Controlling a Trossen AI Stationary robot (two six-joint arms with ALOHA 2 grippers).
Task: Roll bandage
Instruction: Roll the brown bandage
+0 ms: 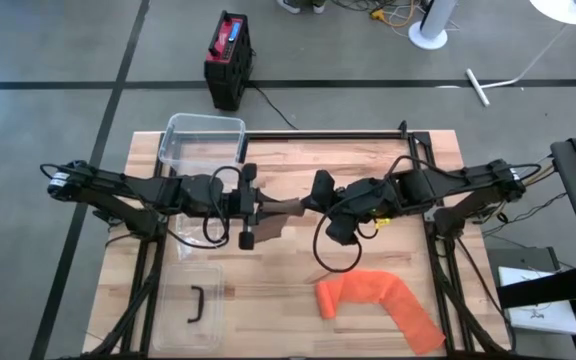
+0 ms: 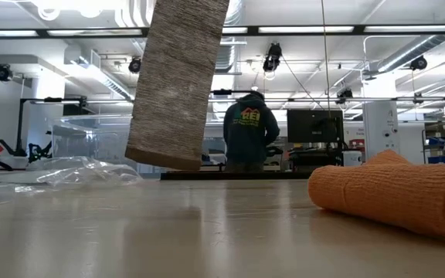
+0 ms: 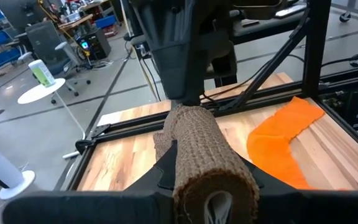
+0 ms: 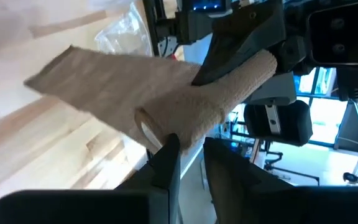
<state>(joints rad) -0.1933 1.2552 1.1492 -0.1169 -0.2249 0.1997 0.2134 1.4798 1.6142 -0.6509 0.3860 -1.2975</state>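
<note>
A brown bandage roll (image 1: 288, 207) is held level above the table's middle between my two grippers. My left gripper (image 1: 258, 207) is shut on its left end and my right gripper (image 1: 315, 195) is shut on its right end. The roll's loose tail (image 2: 178, 81) hangs down from it, with its lower edge clear of the table. An orange bandage (image 1: 380, 300) lies on the table at the near right, its left end (image 1: 330, 297) partly rolled. It also shows in the low view (image 2: 392, 193). My left gripper holds the roll's left end (image 3: 207, 186) between its two fingers (image 3: 166, 171), coming level from the table's left and lying along the roll. The roll is lifted clear and level. My right gripper pinches the roll's right end (image 4: 151, 130) at its fingertips (image 4: 168, 152), coming slanting down from the table's right. The tail (image 4: 86, 74) hangs slack below.
A clear plastic container (image 1: 204, 140) stands at the far left. Its lid with a black handle (image 1: 196, 304) lies at the near left, with crumpled clear plastic (image 1: 183, 235) between them. A person (image 2: 250, 131) stands in the room beyond the table.
</note>
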